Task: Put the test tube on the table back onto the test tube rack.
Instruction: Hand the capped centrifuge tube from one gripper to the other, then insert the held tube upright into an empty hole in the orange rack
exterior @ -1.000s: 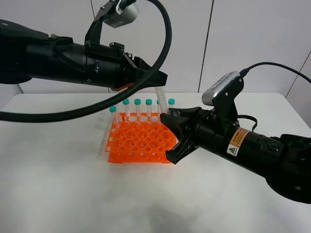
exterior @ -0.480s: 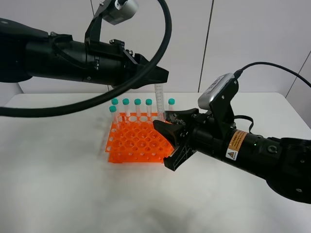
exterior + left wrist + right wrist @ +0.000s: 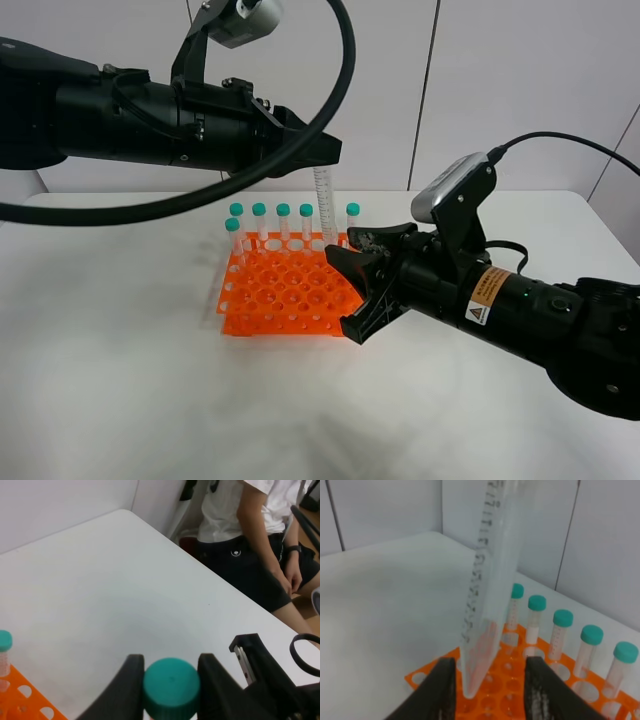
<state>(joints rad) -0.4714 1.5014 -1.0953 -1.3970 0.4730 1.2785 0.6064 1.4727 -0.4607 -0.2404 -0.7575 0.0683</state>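
My left gripper [image 3: 325, 162] is shut on the teal-green cap of the test tube [image 3: 324, 208] and holds it nearly upright, tip down over the back row of the orange test tube rack [image 3: 285, 295]. In the left wrist view the cap [image 3: 171, 687] sits between the two black fingers [image 3: 131, 682]. My right gripper [image 3: 364, 285] is open at the rack's right side. In the right wrist view the clear graduated tube [image 3: 487, 595] hangs just beyond its open fingers [image 3: 443, 690], above the rack [image 3: 512, 677]. Whether the tip is in a hole is hidden.
Several more teal-capped tubes [image 3: 283, 222] stand in the rack's back row, also in the right wrist view [image 3: 562, 630]. The rack rests on the white table [image 3: 130, 380]. A seated person [image 3: 250, 530] is beyond the table's edge in the left wrist view.
The held tube has swung from tilted to nearly upright over the rack's back row. The right gripper moved left toward the rack, then back a little to the right, staying open.
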